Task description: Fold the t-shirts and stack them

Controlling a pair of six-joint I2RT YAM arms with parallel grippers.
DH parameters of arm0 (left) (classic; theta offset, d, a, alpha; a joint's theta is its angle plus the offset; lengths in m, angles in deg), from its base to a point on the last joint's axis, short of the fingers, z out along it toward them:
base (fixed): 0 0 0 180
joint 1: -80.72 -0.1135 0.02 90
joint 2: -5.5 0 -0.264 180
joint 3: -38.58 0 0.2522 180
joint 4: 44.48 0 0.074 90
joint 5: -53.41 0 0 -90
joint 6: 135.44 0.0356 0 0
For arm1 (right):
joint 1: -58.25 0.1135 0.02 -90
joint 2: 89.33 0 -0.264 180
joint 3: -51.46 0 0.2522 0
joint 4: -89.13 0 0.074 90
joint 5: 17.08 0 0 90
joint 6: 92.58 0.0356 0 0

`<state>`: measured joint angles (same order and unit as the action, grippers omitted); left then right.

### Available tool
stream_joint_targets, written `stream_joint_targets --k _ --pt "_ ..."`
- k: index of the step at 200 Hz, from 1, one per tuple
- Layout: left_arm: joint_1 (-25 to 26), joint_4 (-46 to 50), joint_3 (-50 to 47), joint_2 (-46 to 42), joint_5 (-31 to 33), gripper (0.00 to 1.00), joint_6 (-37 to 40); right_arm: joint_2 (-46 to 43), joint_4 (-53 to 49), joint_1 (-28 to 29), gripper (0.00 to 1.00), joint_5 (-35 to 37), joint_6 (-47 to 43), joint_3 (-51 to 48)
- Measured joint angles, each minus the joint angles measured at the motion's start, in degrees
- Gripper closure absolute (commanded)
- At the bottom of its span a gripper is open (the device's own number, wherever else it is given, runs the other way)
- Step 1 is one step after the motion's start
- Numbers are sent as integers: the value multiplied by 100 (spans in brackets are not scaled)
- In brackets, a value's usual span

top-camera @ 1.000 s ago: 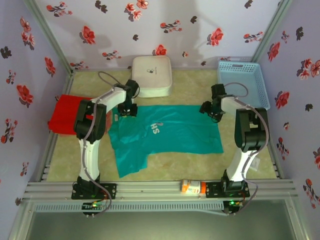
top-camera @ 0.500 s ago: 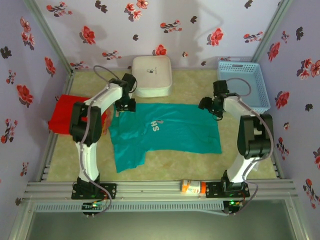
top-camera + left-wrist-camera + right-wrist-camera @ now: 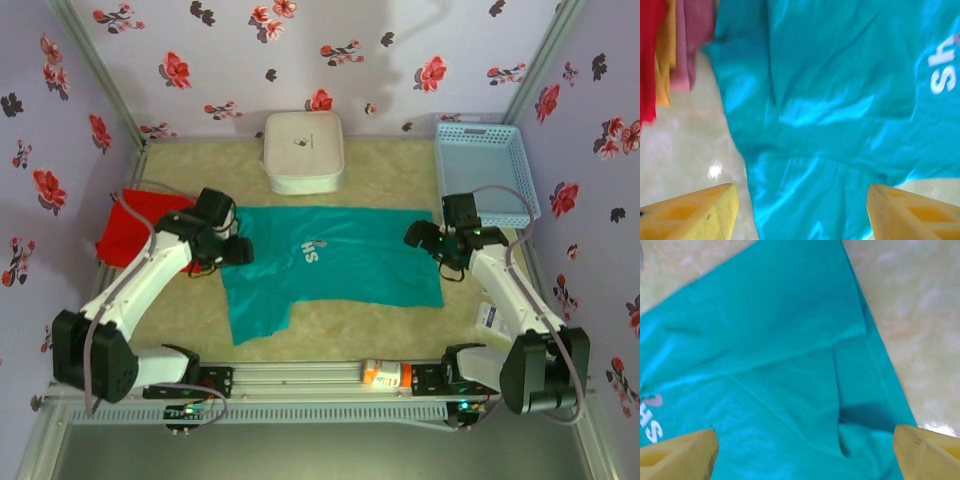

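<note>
Several tees, the teal one not stacked yet. Teal t-shirt [image 3: 340, 270] lies spread across the worktop [image 3: 400, 175], seemingly part-folded, one sleeve trailing near-left. Red t-shirt [image 3: 135, 225] sits folded on top of the stack at the left edge. Left gripper [image 3: 240, 250] and right gripper [image 3: 418, 236] flank the teal, jaws apart, empty. Right wrist view shows a doubled flap that the top view flattens out.

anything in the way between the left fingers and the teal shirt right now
Nothing visible does. The left fingers stand open directly over bare teal t-shirt, and the red t-shirt lies off to the side, past its edge.
</note>
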<state>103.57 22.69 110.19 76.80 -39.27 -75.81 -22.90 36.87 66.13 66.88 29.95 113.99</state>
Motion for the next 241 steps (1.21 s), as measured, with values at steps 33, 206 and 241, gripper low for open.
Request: stream_joint_targets --k 33,206,241 --pt "192 262 -507 -664 -162 35 -481 -584 -376 0 1 -11 52 -308" --pt "1740 -538 -2983 -1436 -640 49 -3008 -857 -702 0 31 608 702 -1104" --pt "1740 -756 -3101 -1226 -638 51 -3045 -831 -621 0 39 632 835 -1443"
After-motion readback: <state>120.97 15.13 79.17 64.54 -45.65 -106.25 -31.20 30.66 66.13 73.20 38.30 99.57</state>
